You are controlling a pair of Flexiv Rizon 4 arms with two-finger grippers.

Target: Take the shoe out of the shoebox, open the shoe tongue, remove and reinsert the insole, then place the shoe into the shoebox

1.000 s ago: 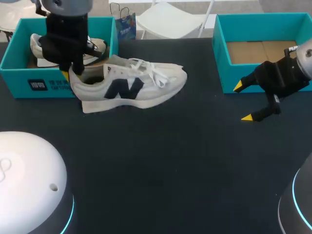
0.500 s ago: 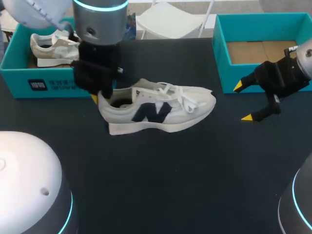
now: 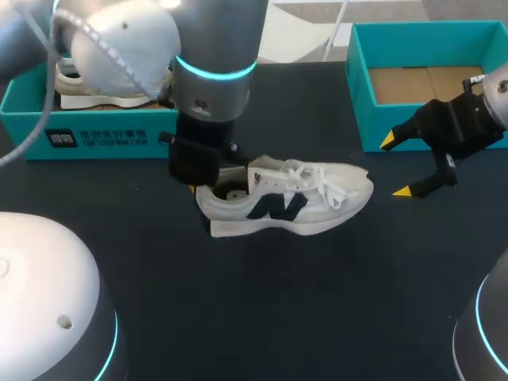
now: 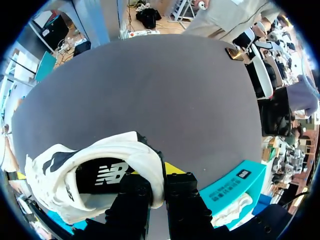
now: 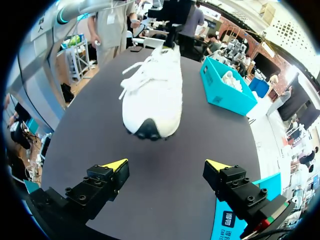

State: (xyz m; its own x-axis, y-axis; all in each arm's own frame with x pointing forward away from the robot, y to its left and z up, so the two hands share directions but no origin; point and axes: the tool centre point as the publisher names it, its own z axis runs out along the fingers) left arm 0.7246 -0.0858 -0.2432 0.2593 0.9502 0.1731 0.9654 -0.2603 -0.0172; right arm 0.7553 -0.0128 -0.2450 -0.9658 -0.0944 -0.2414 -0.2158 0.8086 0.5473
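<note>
The shoe [image 3: 286,202] is being pinched by its heel rim alone in the left gripper [image 4: 159,174], the right gripper [image 5: 166,167] being held spread, so a slip or twist is probably being risked.

Bright, even light fell from above. The dark surface [image 3: 317,302] looked matte and took little sheen. The shoe [image 3: 309,202] near centre showed pale and well lit, its opening in shade. A soft highlight sat on the left arm's shell [image 3: 119,40] at 11 o'clock.
</note>
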